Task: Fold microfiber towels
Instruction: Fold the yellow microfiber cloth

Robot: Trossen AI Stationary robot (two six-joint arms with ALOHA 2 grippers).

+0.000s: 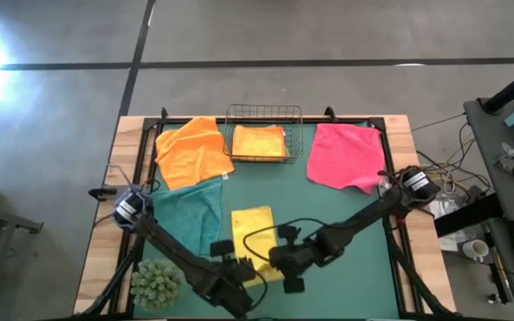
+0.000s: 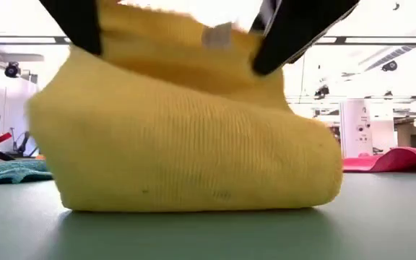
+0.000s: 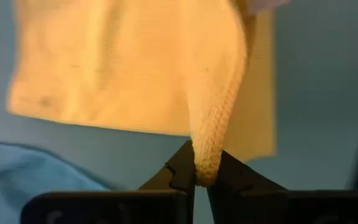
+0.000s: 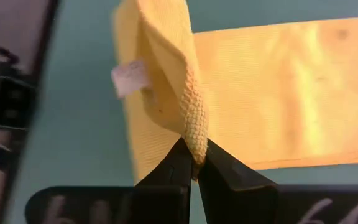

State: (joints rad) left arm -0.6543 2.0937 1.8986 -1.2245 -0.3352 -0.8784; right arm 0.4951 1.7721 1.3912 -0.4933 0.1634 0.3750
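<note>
We see both grippers pinching the yellow towel point(image 1: 253, 234) near the table's point(image 1: 346, 214) front middle: left gripper point(image 3: 196, 177) clamped on one edge, right gripper point(image 4: 193, 163) clamped on another, lifting it folded over.

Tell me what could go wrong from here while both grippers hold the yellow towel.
1. The left gripper and the right gripper each pinch only a thin edge of the yellow towel; it might slip free mid-fold.
2. The teal towel lies right beside it and could get dragged along.
3. The lifted edges look bunched, so the fold may land uneven.
</note>
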